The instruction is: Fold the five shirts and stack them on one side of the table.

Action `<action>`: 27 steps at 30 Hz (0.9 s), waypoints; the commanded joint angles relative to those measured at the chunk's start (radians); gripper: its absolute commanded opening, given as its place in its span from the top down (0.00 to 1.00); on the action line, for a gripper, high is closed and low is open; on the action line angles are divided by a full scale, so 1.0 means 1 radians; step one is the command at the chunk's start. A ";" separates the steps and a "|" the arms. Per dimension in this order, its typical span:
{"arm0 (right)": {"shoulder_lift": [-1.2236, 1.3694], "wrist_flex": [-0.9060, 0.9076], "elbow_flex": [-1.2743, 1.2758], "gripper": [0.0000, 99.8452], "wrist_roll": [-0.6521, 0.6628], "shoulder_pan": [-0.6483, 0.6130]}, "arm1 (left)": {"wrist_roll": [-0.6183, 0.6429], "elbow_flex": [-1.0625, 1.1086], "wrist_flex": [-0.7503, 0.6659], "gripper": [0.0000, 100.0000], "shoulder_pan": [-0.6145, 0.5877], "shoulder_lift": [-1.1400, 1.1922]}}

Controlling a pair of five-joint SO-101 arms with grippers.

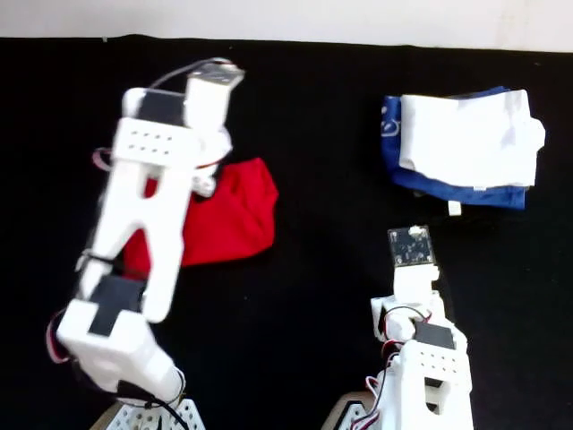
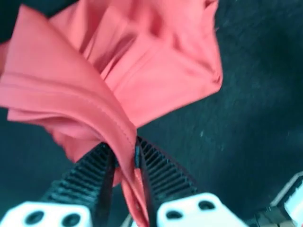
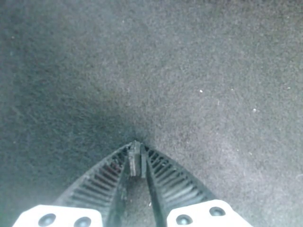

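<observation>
Pinching a stitched hem of the red shirt point(image 2: 156, 61), the left gripper point(image 2: 124, 152) has its ribbed black jaws drawn narrow, with the fabric clamped between them and a strip of it trailing back past the tips toward the wrist. Ahead of the jaws the shirt fans out in loose folds, and beyond and beside it lies the black table covering point(image 2: 255, 118).

From the high view the grip itself is hidden. The left arm point(image 1: 143, 206) stretches across the garment, which lies as a crumpled red heap spreading out from under the arm's wrist end. That view adds a stack set well apart from both pairs of jaws, out beyond the right arm point(image 1: 421, 349). It is a white shirt point(image 1: 470, 134) folded flat on top of a blue shirt point(image 1: 466, 195), and the blue shows as a border along two edges of the white.

The right gripper point(image 3: 136, 153) has its jaws closed tip to tip on themselves. Dark cloth dotted with pale lint lies directly under and ahead of the tips. In the high view this arm sits low and folded, near its base.

The covering is a matt, felt-like black sheet over the whole table. Past its far edge runs a pale wall point(image 1: 358, 18).
</observation>
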 commanded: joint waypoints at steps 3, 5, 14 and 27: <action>-0.004 -0.019 0.022 0.99 0.005 0.008 | 0.008 -0.208 -0.044 0.99 0.073 0.206; -0.004 -0.019 0.022 0.99 0.005 0.008 | 0.008 -0.292 -0.041 0.99 0.090 0.292; -0.004 -0.019 0.022 0.99 0.005 0.008 | 0.161 -0.651 0.044 0.81 0.107 0.498; -0.004 -0.019 0.022 0.99 0.005 0.008 | 0.166 -0.691 0.166 0.99 -0.114 0.519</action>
